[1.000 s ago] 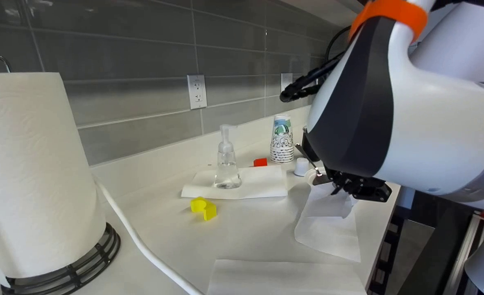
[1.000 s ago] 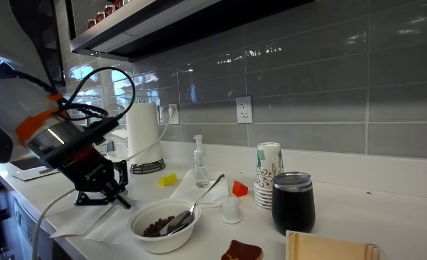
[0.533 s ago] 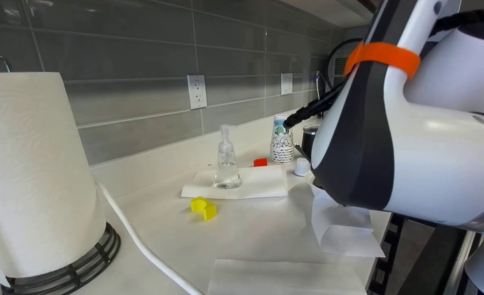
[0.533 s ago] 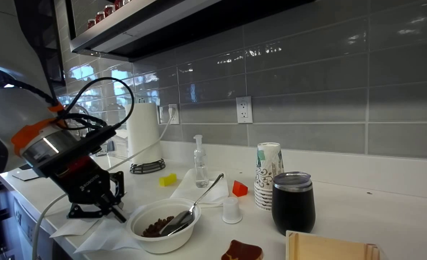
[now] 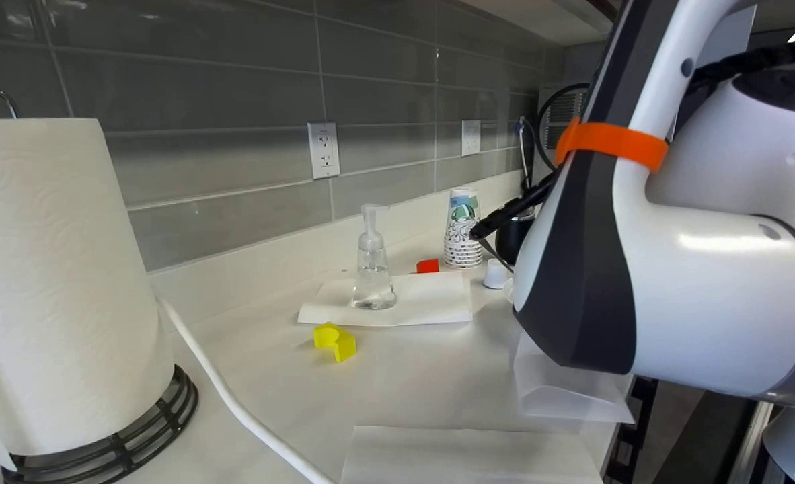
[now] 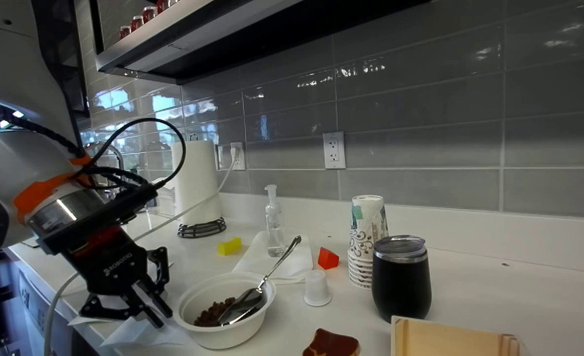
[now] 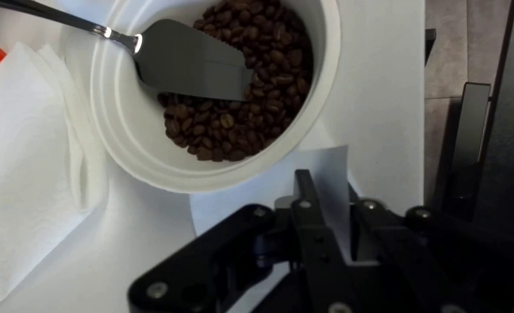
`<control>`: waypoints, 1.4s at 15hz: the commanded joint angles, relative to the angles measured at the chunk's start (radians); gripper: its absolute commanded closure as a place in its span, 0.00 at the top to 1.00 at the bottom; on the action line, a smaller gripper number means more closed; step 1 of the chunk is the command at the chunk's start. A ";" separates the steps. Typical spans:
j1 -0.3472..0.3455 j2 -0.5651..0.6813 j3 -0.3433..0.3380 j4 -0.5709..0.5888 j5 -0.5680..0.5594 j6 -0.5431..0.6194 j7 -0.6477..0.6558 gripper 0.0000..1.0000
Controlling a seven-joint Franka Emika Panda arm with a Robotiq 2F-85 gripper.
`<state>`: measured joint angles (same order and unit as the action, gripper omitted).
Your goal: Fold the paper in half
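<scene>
The paper lies on the counter as a thin white sheet with its near end curled over, partly hidden behind the arm. It also shows beneath the gripper in an exterior view, as the white paper by the counter's edge. In the wrist view the black gripper stands partly open, its two fingers apart. A raised, shaded flap of the paper stands in the gap between them. Whether the flap touches either finger I cannot tell. The arm hides the gripper in an exterior view.
Right beside the fingers is a white bowl of coffee beans with a metal server in it. A wider flat white sheet lies nearby. A soap bottle, a yellow block and a paper-towel roll stand around.
The gripper has come down toward the counter beside the bowl, and its fingers have parted. The paper's lifted part has come down with it into a curled flap. The server in the bowl has shifted slightly.
</scene>
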<state>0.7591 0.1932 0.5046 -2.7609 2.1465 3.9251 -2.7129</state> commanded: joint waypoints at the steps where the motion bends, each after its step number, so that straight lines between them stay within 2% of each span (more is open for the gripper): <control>1: -0.091 0.004 0.082 0.000 0.023 0.020 -0.043 0.47; 8: -0.254 0.023 0.258 0.000 0.015 0.010 -0.043 0.99; 12: -0.360 0.013 0.389 0.000 0.028 -0.024 -0.043 1.00; 16: -0.487 -0.001 0.552 0.001 0.064 -0.065 -0.044 1.00; 21: -0.702 -0.005 0.797 0.001 0.148 -0.074 -0.049 1.00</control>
<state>0.1958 0.2130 1.1679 -2.7595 2.2238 3.8751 -2.7125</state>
